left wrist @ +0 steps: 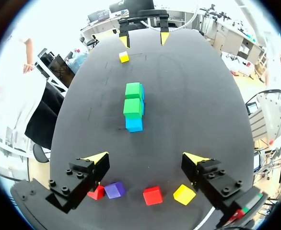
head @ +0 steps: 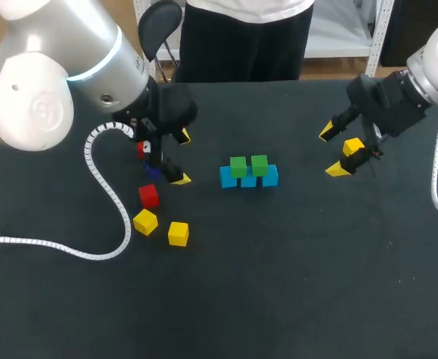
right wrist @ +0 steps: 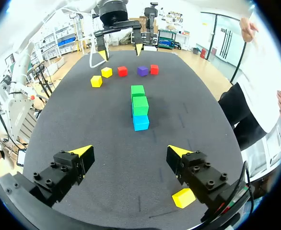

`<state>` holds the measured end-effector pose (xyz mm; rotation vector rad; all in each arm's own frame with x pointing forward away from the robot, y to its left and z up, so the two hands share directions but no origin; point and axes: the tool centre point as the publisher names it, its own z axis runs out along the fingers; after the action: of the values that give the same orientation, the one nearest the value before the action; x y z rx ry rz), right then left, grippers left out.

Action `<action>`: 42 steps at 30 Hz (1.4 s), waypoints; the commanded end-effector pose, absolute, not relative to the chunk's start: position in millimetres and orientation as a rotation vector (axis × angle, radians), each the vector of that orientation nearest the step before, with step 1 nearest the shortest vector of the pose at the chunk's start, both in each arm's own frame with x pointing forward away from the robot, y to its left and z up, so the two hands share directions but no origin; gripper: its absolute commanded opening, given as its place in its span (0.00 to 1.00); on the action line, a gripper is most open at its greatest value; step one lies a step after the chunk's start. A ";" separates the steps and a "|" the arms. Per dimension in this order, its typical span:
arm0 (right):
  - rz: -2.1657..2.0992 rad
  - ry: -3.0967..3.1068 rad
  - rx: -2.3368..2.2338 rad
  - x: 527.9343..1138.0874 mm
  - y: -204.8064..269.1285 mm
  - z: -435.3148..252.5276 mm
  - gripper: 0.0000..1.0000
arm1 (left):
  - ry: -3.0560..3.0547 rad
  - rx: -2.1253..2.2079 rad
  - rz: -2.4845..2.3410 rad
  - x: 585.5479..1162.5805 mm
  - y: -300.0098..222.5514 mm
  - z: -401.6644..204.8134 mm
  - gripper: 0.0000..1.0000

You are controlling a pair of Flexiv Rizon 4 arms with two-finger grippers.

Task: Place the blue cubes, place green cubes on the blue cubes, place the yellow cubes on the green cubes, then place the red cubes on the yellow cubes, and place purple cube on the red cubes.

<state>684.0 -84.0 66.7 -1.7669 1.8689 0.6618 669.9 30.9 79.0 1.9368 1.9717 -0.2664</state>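
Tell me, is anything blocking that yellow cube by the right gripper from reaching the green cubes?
Nothing visible does: only bare table lies between the yellow cube by the right gripper and the green cubes.

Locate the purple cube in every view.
Head view: purple cube, partly hidden under the left pincer.
Left wrist view: purple cube between two red cubes, near the pincer.
Right wrist view: purple cube between two red cubes, beyond the stack.
Shared landmark: the blue-and-green stack.
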 end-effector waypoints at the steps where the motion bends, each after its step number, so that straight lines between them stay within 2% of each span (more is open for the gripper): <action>1: 0.662 1.867 -1.766 683.7 -84.3 66.7 1.00 | 1.971 1.938 -0.268 670.3 31.4 79.1 1.00; 26: 0.668 1.786 -1.789 696.5 -50.3 89.6 1.00 | 1.971 1.938 -0.268 670.3 31.4 79.1 1.00; 42: 0.653 1.860 -1.782 680.2 -59.3 84.7 1.00 | 1.971 1.938 -0.268 670.3 31.4 79.1 1.00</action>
<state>684.7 -60.5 80.9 -1.7820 1.8498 0.6720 669.9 31.0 79.1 1.9367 1.9719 -0.2662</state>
